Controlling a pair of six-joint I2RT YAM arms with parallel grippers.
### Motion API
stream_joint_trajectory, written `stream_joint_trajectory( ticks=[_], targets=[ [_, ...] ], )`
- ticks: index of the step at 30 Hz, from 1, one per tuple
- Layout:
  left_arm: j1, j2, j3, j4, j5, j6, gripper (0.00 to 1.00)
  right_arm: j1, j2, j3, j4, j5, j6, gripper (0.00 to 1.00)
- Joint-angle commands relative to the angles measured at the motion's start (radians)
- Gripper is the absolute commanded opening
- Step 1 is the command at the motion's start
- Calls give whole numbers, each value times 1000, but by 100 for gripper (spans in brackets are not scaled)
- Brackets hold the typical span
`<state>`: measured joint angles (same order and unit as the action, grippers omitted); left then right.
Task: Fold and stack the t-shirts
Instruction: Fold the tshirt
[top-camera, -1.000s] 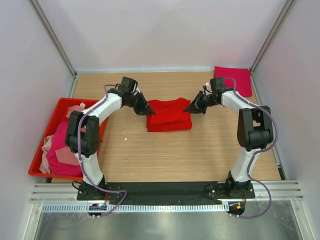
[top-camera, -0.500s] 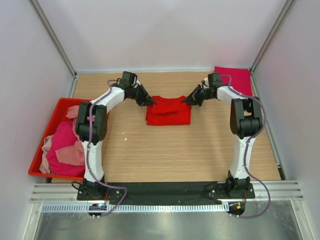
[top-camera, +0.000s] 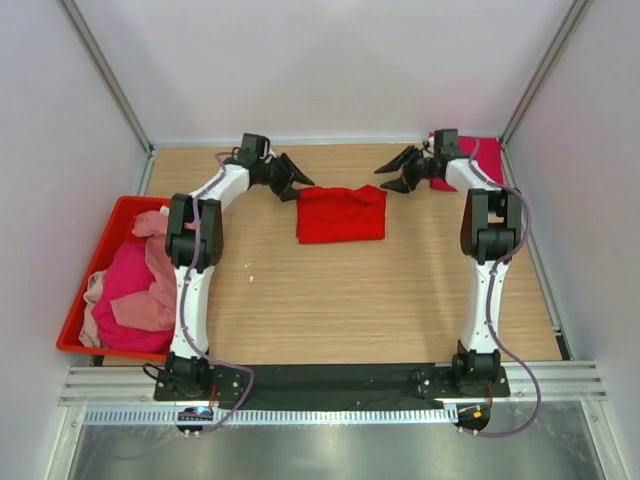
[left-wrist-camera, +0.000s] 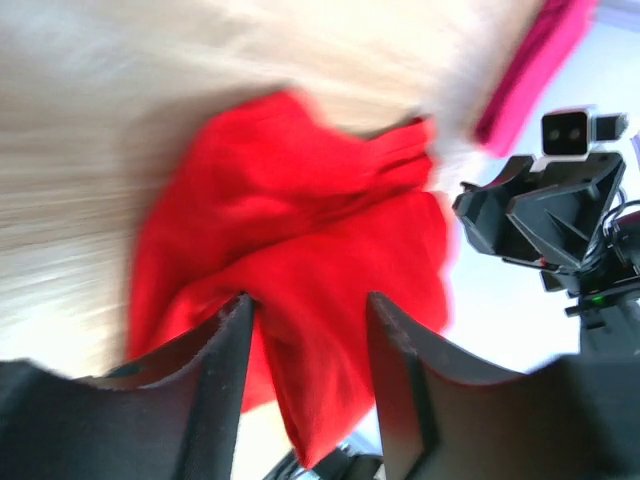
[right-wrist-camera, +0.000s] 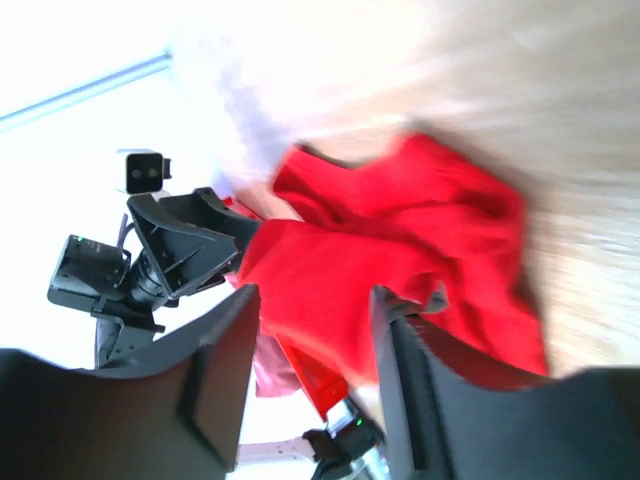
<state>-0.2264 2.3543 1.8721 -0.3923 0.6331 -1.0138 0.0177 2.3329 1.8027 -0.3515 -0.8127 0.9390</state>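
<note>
Nearest, well short of both sets of jaws: the two arm bases (top-camera: 185, 378) at the near edge of the table (top-camera: 350, 300).

Next, far to the left of the left gripper (top-camera: 300, 190) and nearer than it: a red bin (top-camera: 118, 208) heaped with loose shirts, a magenta-crimson t-shirt (top-camera: 125, 295) with a pale pink t-shirt (top-camera: 160, 270) draped over it and trailing toward the rim.

Further out, on the wood between the two grippers and just on the near side of both: a bright red t-shirt (top-camera: 341, 213), folded to a rough rectangle and still rumpled along its far part.

Left jaws spread wide and empty, just beside the red shirt's far left corner; touching or not, impossible to tell from above. Right gripper (top-camera: 385, 180) likewise spread wide and empty, just beside the far right corner, contact equally unclear.

From the left wrist, blurred: red cloth past the parted fingers (left-wrist-camera: 215, 380), nothing between them, with the other gripper opposite, across the shirt. From the right wrist, just as blurred: the same red cloth beyond the gap, nothing pinched.

Farthest, behind the right jaws and to their right, in the far corner of the table: a folded magenta t-shirt (top-camera: 482, 160), flat, well apart from the red one.
</note>
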Motion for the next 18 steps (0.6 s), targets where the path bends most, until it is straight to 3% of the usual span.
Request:
stream_joint_trajectory(
  ticks=[1,6,9,14,18],
  targets=[
    [13,-73,85,-9,45,-17,56,-4,-41,184,-162,24,-83,56],
    [18,-191,30,-131,-18,64,64,-7,-72,354,-517,161,-278,57],
    [19,-306,-83,-152,-65,125,63,21,-169,270,-560,236,-373,57],
    [-5,-429,-247,-136,-79,173,54,94,-306,52,-367,288,-402,53],
    [-33,-409,-310,-47,-50,144,47,140,-300,-29,-243,248,-348,36]
  ],
)
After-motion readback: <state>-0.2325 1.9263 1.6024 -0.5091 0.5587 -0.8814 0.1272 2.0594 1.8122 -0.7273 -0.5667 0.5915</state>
